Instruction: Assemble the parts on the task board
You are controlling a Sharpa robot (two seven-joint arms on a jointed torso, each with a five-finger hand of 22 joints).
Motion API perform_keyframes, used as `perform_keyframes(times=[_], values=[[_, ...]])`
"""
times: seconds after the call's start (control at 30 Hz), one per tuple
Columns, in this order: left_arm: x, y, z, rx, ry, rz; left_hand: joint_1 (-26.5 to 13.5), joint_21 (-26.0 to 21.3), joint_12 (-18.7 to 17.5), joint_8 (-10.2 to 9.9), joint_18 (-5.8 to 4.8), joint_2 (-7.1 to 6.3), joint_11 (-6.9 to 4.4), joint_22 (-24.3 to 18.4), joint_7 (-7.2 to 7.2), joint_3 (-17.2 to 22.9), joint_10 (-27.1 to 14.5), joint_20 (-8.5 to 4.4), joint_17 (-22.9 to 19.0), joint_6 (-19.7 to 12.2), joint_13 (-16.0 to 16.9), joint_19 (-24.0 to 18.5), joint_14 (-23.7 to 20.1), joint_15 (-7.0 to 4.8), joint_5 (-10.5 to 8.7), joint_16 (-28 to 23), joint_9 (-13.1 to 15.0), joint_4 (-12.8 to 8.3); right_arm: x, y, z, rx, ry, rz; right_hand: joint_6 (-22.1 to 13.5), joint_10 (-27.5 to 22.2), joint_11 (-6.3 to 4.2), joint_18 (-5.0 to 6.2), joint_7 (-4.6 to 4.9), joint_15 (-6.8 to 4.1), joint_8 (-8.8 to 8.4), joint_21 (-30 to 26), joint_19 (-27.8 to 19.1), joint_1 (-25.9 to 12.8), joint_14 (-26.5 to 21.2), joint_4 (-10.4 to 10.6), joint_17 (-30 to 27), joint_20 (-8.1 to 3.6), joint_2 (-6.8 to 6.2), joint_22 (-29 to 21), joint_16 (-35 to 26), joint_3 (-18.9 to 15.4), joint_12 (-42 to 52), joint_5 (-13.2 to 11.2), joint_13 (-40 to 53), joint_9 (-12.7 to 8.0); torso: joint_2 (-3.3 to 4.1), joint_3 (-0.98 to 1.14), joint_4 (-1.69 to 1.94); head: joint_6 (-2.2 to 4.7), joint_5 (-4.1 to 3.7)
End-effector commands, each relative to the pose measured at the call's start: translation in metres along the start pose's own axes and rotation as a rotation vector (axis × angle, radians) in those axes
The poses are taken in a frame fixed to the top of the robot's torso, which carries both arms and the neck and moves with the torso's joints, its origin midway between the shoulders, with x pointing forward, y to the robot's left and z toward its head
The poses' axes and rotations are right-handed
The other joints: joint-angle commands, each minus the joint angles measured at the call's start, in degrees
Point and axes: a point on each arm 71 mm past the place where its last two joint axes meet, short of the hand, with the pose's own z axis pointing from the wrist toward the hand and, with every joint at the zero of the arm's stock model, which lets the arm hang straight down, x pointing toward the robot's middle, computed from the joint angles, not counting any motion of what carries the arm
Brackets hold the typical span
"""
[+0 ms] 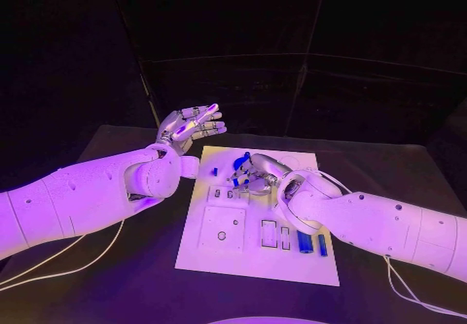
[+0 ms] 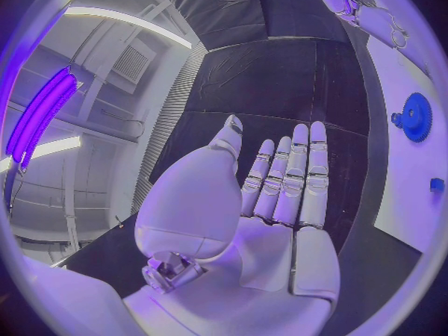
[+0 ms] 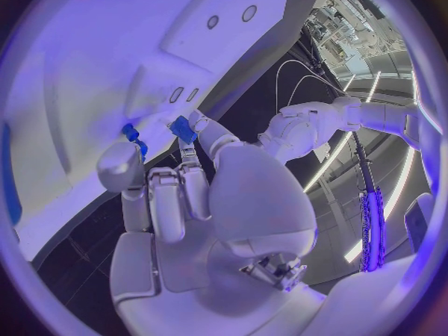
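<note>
The right silver hand (image 1: 255,177) is pinching a small blue plastic part (image 3: 183,129) over the flat white task board's (image 1: 255,260) far end, risking a slip, while the left hand (image 1: 191,125) is hovering spread and empty beyond it.

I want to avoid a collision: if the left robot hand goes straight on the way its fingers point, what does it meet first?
The way looks free. The left robot hand is open, raised beside the task board, pointing over bare black table; depth is uncertain.

Matt black cloth covers the table (image 1: 117,270); the task board (image 1: 255,260) looks smooth, hard plastic.
</note>
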Motion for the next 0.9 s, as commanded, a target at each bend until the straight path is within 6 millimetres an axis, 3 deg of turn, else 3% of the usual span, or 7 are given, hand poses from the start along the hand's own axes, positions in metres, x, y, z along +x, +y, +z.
perform_keyframes(times=[0.03,0.57,0.9], values=[[0.002,-0.001,0.001,0.007,0.015,-0.005,-0.07,-0.3,-0.27,-0.29,0.22,0.71,-0.04,-0.07,1.25,0.12,0.55,-0.04,-0.1,0.38,-0.04,0.26,0.55,-0.02,0.16,-0.39,-0.08,-0.32,0.005,0.0,0.001,0.016,0.023,-0.051,0.54,0.22,-0.15,-0.12,-0.12,-0.38,0.2,0.29,0.04,-1.13,5.45,0.17,11.75,-0.3,-0.07,0.01,0.16,0.18,0.24,-0.34,4.79,-0.07,0.06,-0.06,-0.01,-0.06,0.22],[0.003,0.0,0.003,0.005,0.016,-0.006,-0.07,-0.3,-0.27,-0.29,0.22,0.71,-0.04,-0.07,1.25,0.12,0.55,-0.04,-0.1,0.38,-0.04,0.26,0.55,-0.02,0.16,-0.39,-0.08,-0.32,0.018,-0.001,0.004,0.024,0.054,-0.068,0.53,0.31,-0.15,-0.13,-0.13,-0.38,0.15,0.31,0.08,-1.35,5.46,0.22,11.81,-0.3,-0.14,0.06,0.19,0.18,0.34,-0.55,4.91,-0.09,0.14,0.03,-0.15,-0.9,0.27],[0.003,0.0,0.002,0.004,0.015,-0.005,-0.07,-0.3,-0.27,-0.29,0.22,0.71,-0.04,-0.07,1.25,0.12,0.55,-0.04,-0.1,0.38,-0.04,0.26,0.55,-0.02,0.16,-0.39,-0.08,-0.32,0.019,-0.006,0.004,0.045,0.073,-0.077,0.49,0.32,-0.15,-0.12,-0.12,-0.38,0.11,0.29,0.07,-1.44,5.46,0.22,11.8,-0.3,-0.2,0.01,0.19,0.17,0.34,-0.59,4.91,-0.1,0.16,0.04,-0.01,-1.35,0.01]])
